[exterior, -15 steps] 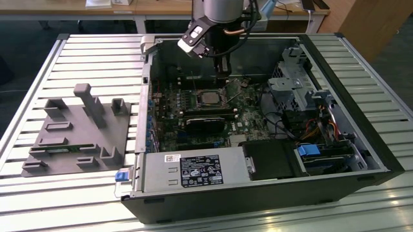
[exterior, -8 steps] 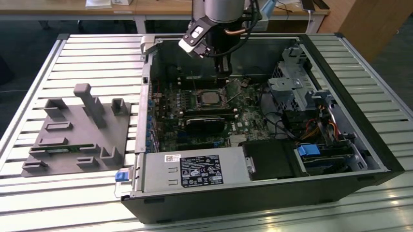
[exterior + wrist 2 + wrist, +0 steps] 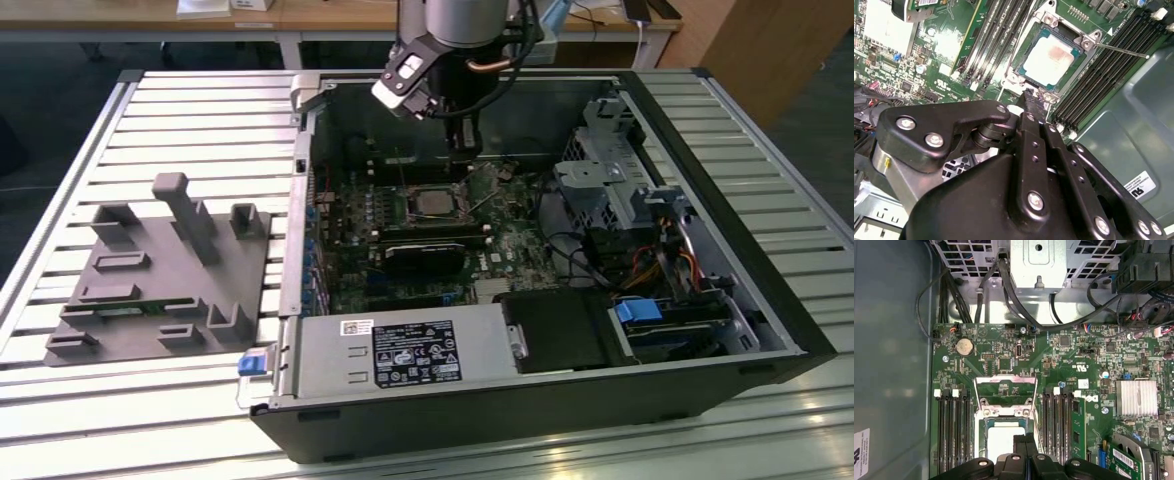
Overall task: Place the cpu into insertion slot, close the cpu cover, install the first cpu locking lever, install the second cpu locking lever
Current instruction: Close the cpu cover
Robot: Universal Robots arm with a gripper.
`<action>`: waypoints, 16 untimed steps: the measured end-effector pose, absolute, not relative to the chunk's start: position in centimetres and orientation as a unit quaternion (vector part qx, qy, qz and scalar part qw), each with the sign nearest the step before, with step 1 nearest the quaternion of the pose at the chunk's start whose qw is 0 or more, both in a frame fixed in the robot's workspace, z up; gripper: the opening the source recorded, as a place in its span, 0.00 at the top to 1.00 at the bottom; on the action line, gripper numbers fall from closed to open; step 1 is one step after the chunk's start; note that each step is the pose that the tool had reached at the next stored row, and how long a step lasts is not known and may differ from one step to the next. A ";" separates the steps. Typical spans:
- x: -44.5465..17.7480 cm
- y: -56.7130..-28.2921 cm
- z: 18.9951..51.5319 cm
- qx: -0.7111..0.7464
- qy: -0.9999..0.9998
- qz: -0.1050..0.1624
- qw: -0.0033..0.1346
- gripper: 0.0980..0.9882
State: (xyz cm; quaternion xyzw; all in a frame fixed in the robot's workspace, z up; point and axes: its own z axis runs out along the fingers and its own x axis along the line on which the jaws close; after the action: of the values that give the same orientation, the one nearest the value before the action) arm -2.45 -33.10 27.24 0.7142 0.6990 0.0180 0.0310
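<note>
The black two-fingered gripper [image 3: 1025, 440] is clenched, its fingers pressed together with nothing visible between them. In both wrist views it hangs just beside the near edge of the socket, apparently clear of it. The cpu [image 3: 1050, 57], a small flat square chip with a dull silver-grey top, already lies flat in the insertion slot [image 3: 1070, 35], a dark square recess with a silvery rim set into the green circuit board [image 3: 1064, 360]. So the placing step looks done. In the first wrist view the cpu cover [image 3: 1004, 380], a thin silvery frame plate with a square cut-out, is swung open on the far side of the socket from the gripper, and board shows through its opening. A thin metal locking lever [image 3: 1119, 50] sticks out free past one socket corner. I judge the cover-closing step to be in hand. It calls for reaching past the chip to the raised frame and tipping it over its hinge without nudging the chip, while the released levers stay clear.
</note>
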 end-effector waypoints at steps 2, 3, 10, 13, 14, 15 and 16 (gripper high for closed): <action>-2.4 -33.1 27.2 0.714 0.699 0.018 0.031 0.99; -2.4 -33.1 27.2 0.714 0.699 0.018 0.031 0.99; -2.1 -33.1 27.2 0.714 0.699 0.018 0.031 0.99; -2.1 -33.1 27.2 0.714 0.699 0.018 0.031 0.99; -2.1 -33.1 27.2 0.714 0.699 0.018 0.031 0.99; -2.0 -33.1 27.2 0.714 0.699 0.018 0.031 0.99; -1.9 -33.1 27.2 0.714 0.699 0.018 0.031 0.99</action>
State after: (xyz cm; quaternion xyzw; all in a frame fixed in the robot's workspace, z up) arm -1.94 -33.11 27.23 0.7142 0.6990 0.0179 0.0311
